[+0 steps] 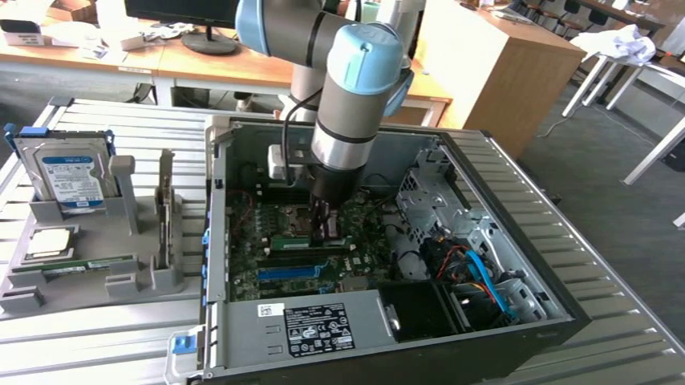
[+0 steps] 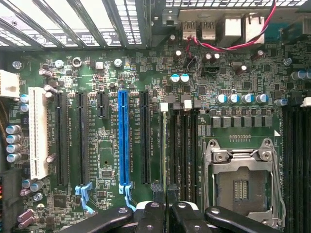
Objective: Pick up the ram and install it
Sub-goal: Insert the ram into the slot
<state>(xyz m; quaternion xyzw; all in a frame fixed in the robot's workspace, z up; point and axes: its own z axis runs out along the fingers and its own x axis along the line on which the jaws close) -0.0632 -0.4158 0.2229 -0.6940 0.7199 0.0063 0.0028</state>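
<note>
Down inside the PC case (image 1: 492,172), the gripper (image 1: 326,231) is pinched narrow on the ram (image 1: 303,239), right over the memory slots (image 2: 182,145). Install step, I'd say. Seating calls for squaring it to a slot, then pressing evenly

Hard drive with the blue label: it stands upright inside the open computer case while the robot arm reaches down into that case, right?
Not quite. The hard drive does stand upright, but in the grey holder outside the computer case, on the exterior view's left. The robot arm does reach down into the case. The exterior view shows all of this.
</note>
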